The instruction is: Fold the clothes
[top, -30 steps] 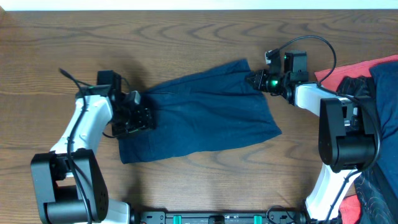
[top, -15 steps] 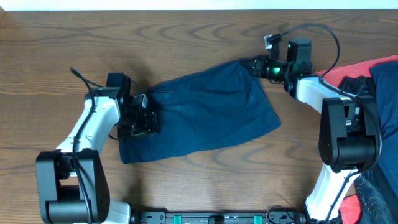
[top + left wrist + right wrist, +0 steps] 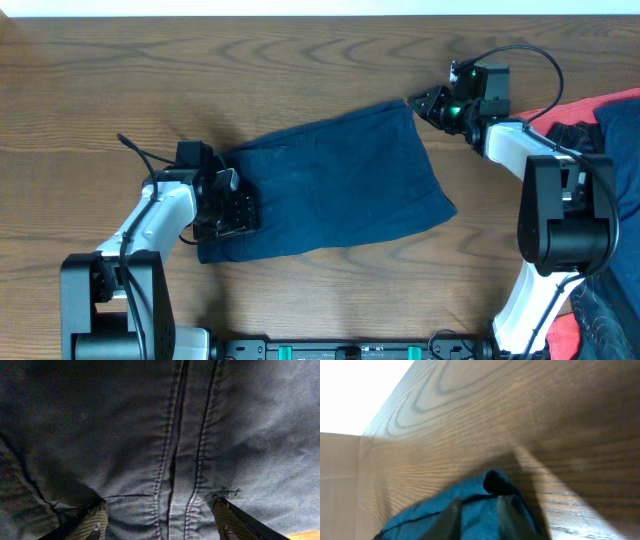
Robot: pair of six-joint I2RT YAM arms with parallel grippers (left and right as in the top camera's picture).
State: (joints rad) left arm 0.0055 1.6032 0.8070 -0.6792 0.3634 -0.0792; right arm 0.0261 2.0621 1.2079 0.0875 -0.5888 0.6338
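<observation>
- Shorts [image 3: 330,185] – dark navy, plain – are seen spread flat on the wooden table [image 3: 300,60], lying at a slant with the far-right corner highest.
- Left gripper [image 3: 235,205] is set down over the shorts' left end, just inside the edge.
- Its fingers [image 3: 87,522] are held wide apart over the cloth. A double-stitched seam [image 3: 180,435] runs between them, and nothing is pinched.
- Right gripper [image 3: 425,103] is found just beside the shorts' far-right corner.
- Its fingers [image 3: 451,516] are parted a little – blue cloth shows through the gap, and the corner lies on the wood just past the tips. Whether cloth is touched cannot be told.
- A red cloth [image 3: 560,108] and a blue cloth [image 3: 622,140] are noted well beyond the shorts' right end.
</observation>
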